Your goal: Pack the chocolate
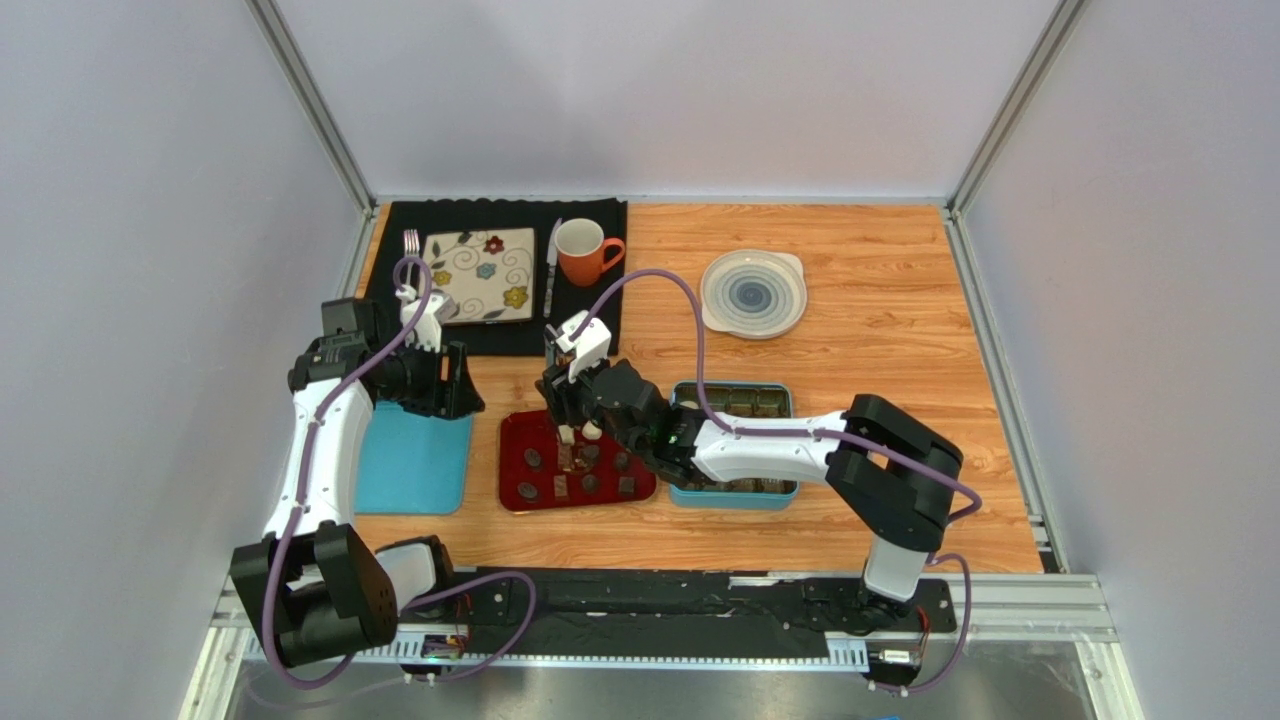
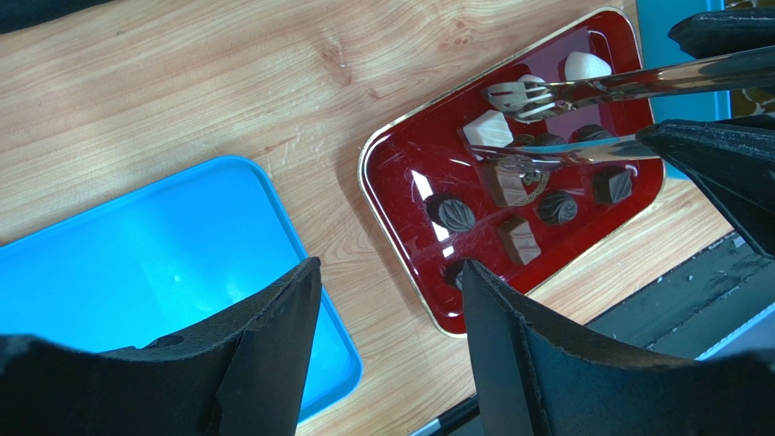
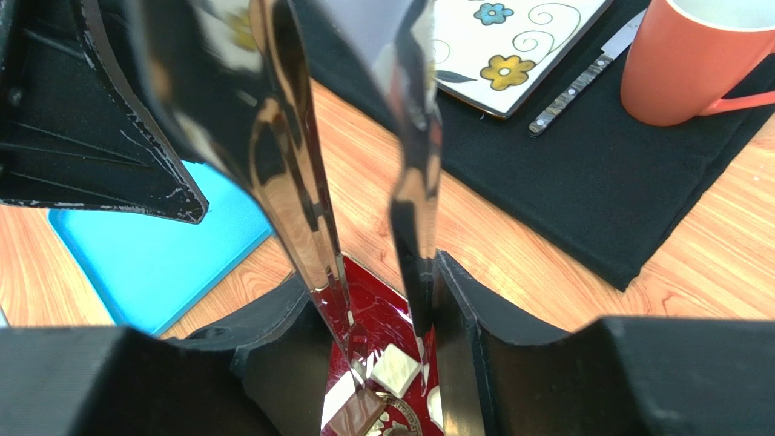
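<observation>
Right pincer [image 3: 373,282] pinches silver tongs [image 2: 637,82], their tips down among the chocolate [image 2: 518,241], white and brown pieces on the red tray [image 2: 400,154]; left pincer [image 2: 389,272] hangs spread above the bench [image 2: 182,82], beside a blue tray [image 2: 136,263]

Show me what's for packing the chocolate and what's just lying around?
For the job: small brown and white chocolates, red tray, silver metal tongs, teal box, flat blue lid.
Lying about: orange mug, flowered square plate, black cloth, clear round dish.
</observation>
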You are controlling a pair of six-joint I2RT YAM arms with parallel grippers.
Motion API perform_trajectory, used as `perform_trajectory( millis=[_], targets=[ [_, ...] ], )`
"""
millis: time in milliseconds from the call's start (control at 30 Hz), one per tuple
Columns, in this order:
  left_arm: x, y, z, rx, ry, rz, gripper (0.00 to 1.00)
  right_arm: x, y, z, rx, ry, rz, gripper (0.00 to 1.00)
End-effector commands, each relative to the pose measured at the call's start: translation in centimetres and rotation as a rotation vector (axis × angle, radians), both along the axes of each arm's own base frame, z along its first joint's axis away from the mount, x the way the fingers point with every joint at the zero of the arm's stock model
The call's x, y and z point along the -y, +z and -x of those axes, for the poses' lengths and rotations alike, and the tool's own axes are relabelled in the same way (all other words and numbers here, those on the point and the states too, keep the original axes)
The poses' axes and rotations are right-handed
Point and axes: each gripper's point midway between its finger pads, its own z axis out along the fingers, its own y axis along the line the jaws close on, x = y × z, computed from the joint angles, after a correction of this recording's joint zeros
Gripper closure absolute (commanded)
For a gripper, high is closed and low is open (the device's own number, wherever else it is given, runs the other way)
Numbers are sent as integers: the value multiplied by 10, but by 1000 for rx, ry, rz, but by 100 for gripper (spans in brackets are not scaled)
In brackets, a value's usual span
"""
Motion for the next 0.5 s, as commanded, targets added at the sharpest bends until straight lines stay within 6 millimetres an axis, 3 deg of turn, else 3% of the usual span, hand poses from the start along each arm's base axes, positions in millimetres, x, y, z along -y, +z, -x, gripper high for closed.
perform_trajectory(
  millis=[0, 267, 467],
  targets=[
    [-3, 12, -5, 63, -19, -20, 33, -9, 9, 0, 0, 1, -58, 56],
    [-3, 13, -4, 69, -22, -26, 33, -12, 4, 1, -12, 14, -50, 57],
    [-3, 13, -4, 70, -21, -27, 32, -14, 21, 1, 6, 18, -79, 57]
  ],
)
